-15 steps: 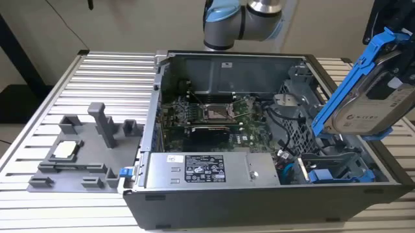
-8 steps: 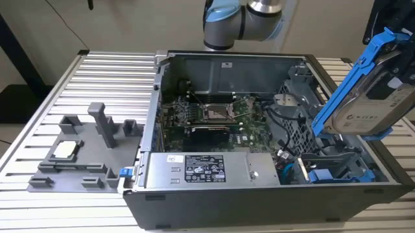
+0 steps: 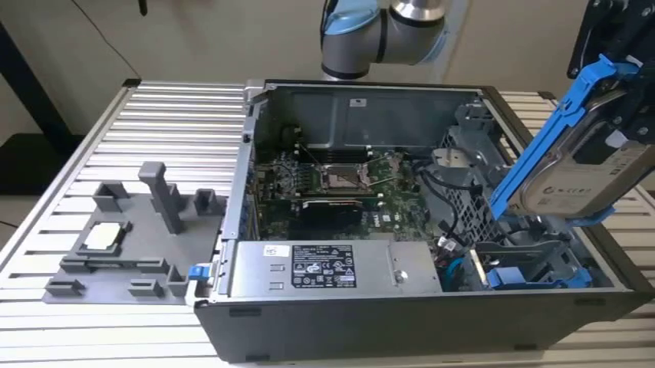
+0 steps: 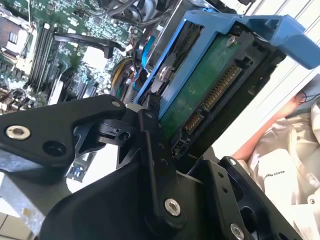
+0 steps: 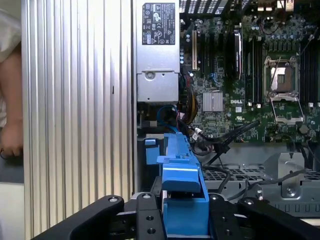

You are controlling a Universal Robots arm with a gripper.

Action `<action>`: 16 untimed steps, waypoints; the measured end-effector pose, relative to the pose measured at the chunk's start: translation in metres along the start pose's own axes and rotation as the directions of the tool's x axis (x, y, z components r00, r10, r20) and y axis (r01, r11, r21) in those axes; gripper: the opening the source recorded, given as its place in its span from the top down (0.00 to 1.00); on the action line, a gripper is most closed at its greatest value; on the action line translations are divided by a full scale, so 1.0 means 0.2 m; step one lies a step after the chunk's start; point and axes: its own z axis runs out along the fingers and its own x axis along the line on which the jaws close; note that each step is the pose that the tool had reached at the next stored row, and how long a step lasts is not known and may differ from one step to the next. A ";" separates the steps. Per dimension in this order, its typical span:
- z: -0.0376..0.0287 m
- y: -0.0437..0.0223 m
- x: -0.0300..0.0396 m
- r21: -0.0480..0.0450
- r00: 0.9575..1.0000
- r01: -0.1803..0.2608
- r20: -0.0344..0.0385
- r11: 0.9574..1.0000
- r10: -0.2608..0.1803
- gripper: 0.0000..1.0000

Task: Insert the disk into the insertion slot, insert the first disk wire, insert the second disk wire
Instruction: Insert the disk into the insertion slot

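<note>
On the exterior view's left of the open computer case (image 3: 409, 326), one grey fixture tray (image 3: 133, 257) lies on the slatted table (image 3: 184, 115) and carries one pale square part (image 3: 106, 236). Inside the case there is one motherboard (image 3: 327, 172) and, along the near wall, one silver power supply (image 3: 327, 268) with a label. At the end of the case toward the exterior view's right is the insertion slot (image 3: 527, 247), one bay of a grey drive cage, with one other blue-ended carrier (image 3: 532, 277) just below it. Above that end of the case, one disk (image 3: 588, 172) hangs steeply tilted. The lower end of its blue frame is near the cage, and the disk is not yet in the slot. The single gripper (image 5: 185, 215) is clamped on the disk: in the first wrist view, two black fingers (image 5: 148, 220) press the blue frame from either side. One person's arm (image 5: 11, 115) shows beyond the table, well apart from the case.
</note>
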 end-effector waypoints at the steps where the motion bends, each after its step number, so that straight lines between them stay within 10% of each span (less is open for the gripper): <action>1: 0.017 -0.001 0.000 0.000 1.000 0.003 0.000 1.000 -0.003 0.67; 16: 0.078 -0.004 0.000 0.007 1.000 0.012 0.000 1.000 -0.012 0.67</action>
